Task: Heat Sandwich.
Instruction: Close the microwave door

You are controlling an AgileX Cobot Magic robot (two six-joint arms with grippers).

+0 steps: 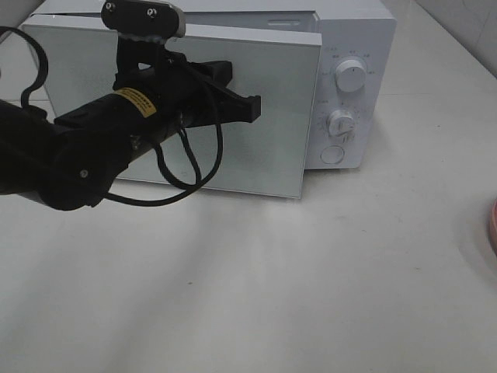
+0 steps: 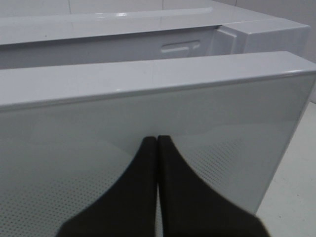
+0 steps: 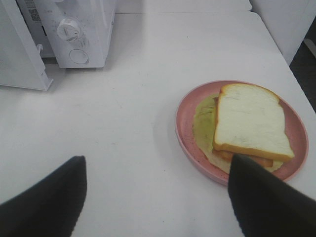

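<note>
Left gripper (image 1: 252, 109): jaws pressed together, holding nothing, tips against or just short of the microwave door (image 1: 272, 116); contact cannot be confirmed. In the left wrist view the closed fingers (image 2: 148, 187) meet in a single seam in front of the door's dotted glass, below its top edge. The door stands slightly ajar from the microwave body (image 1: 353, 47) (a gap shows along the top). Two control knobs (image 1: 351, 78) and a round button lie beyond the gripper tips, on the panel at the door's free edge.

Right gripper (image 3: 158, 197): jaws spread wide, nothing between them, hanging above the white table (image 3: 138, 128).

Sandwich (image 3: 249, 123): lies flat on the pink plate (image 3: 185, 128), just ahead of the right gripper and off towards one finger (image 3: 261, 197), clear of both. The slice is slightly longer than wide; its long axis runs roughly away from the gripper, rounded crust end farthest. Green leaf shows beneath, on the side nearer the open gap.
</note>
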